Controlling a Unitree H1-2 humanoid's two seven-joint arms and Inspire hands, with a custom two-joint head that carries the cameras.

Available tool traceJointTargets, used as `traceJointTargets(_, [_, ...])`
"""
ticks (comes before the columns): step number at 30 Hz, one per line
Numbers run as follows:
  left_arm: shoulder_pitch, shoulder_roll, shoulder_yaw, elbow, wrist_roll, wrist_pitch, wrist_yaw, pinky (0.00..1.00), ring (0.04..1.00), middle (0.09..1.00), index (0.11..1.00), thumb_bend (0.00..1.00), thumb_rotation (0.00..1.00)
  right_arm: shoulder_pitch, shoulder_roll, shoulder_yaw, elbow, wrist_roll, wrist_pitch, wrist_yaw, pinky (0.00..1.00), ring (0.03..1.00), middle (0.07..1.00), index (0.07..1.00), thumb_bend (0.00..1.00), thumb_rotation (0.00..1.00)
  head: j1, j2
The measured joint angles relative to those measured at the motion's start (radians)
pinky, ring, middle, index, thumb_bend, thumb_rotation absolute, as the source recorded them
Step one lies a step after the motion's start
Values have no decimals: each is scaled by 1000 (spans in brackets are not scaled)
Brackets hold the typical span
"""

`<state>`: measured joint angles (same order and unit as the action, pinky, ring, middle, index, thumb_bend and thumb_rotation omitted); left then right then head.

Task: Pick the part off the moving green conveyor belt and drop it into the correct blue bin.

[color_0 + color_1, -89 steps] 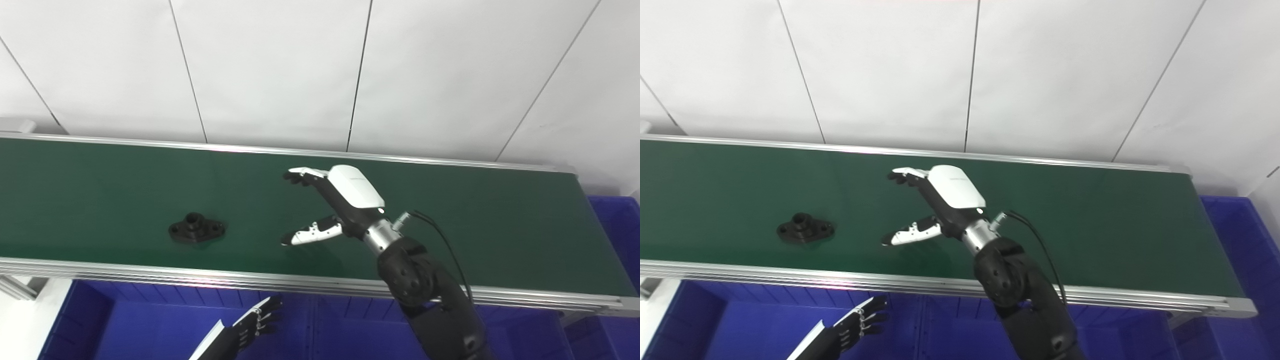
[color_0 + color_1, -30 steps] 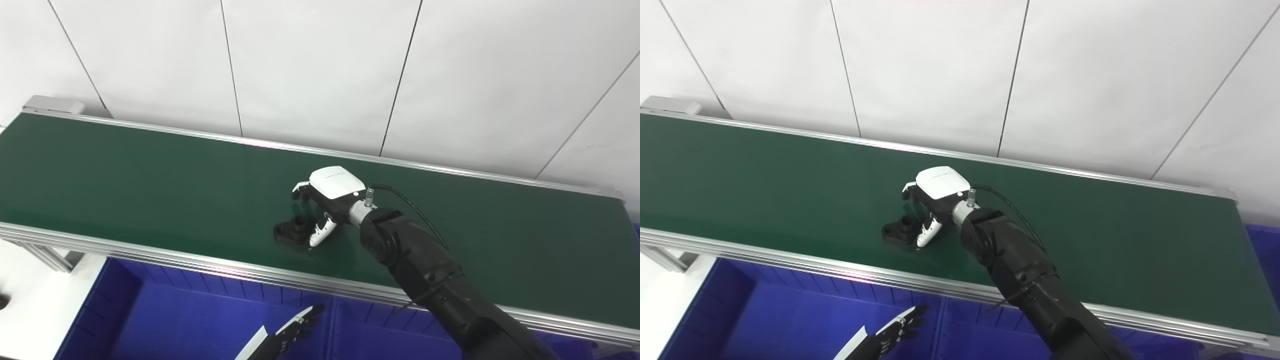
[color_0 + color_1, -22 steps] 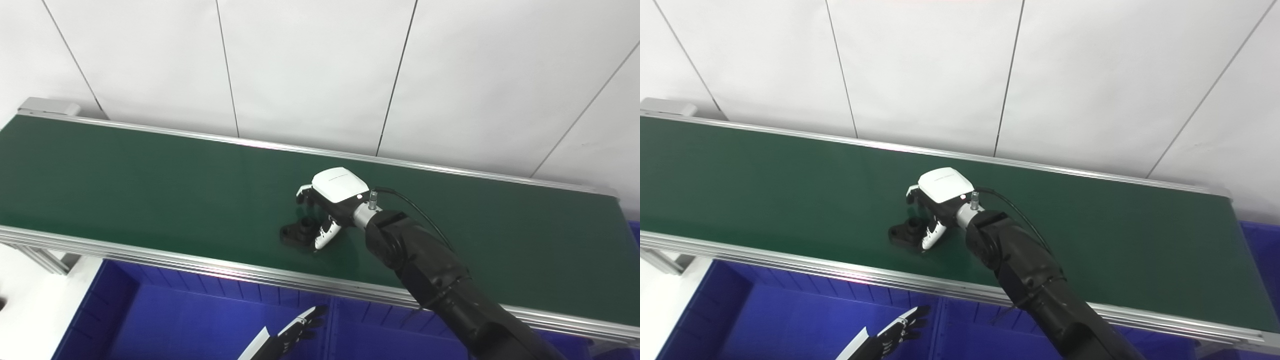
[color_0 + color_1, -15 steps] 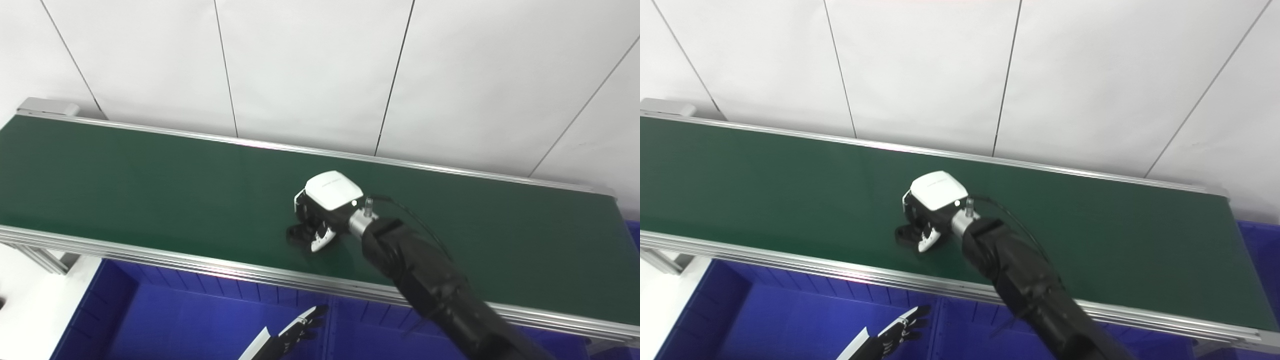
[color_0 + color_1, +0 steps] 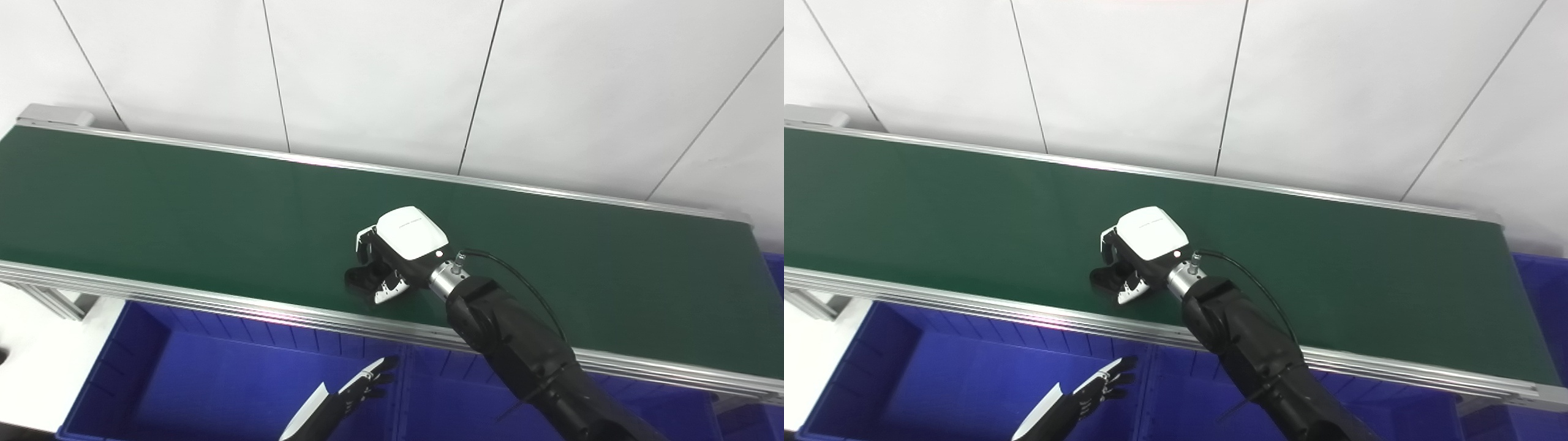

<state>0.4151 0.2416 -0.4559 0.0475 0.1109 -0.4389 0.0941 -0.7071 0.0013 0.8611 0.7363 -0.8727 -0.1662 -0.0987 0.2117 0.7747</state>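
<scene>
A black flanged part [image 5: 361, 280] with a raised hub sits near the front edge of the green conveyor belt [image 5: 184, 208]. My right hand [image 5: 395, 252], with a white back, is curled down over the part, its fingers and thumb shut around it. Most of the part is hidden under the hand; only its left end shows [image 5: 1102, 278]. My left hand [image 5: 361, 389] hovers low over the blue bin [image 5: 202, 380], fingers spread and holding nothing.
Blue bins [image 5: 937, 367] line the space below the belt's front rail [image 5: 184, 303], with another blue bin [image 5: 1540, 294] at the right end. A white panelled wall stands behind the belt. A white floor patch [image 5: 24, 361] lies at the lower left.
The part rode the belt rightward to my right hand, which dropped over it and closed its fingers around it. The camera view has shifted. My left hand has barely moved.
</scene>
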Motion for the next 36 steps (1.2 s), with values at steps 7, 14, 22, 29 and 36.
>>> traceJointTargets(7, [-3, -1, 0, 0, -1, 0, 0, 858, 913, 962, 945, 721, 483, -5, -17, 11, -42, -16, 6, 24, 180, 248, 416, 503, 527, 0, -3, -3])
traceJointTargets(14, [-8, 1, 1, 0, -10, 0, -2, 859, 907, 958, 945, 718, 480, 59, -81, -25, -266, -43, 93, 190, 155, 220, 409, 496, 528, 0, -35, -6])
traceJointTargets(22, [-19, 16, 13, 1, -34, 0, -25, 860, 907, 952, 944, 723, 469, 142, -185, -132, -588, -57, 155, 401, 200, 272, 424, 502, 530, 0, -75, 0])
traceJointTargets(29, [-17, 17, 37, 1, -51, 0, -54, 847, 905, 952, 941, 714, 446, 228, -235, -207, -764, -64, 209, 527, 232, 310, 422, 505, 529, 0, -109, 11])
traceJointTargets(36, [0, 19, 61, -1, -66, 0, -96, 857, 910, 955, 945, 709, 435, 367, -276, -225, -849, -101, 232, 618, 232, 310, 441, 500, 531, 0, -153, 31])
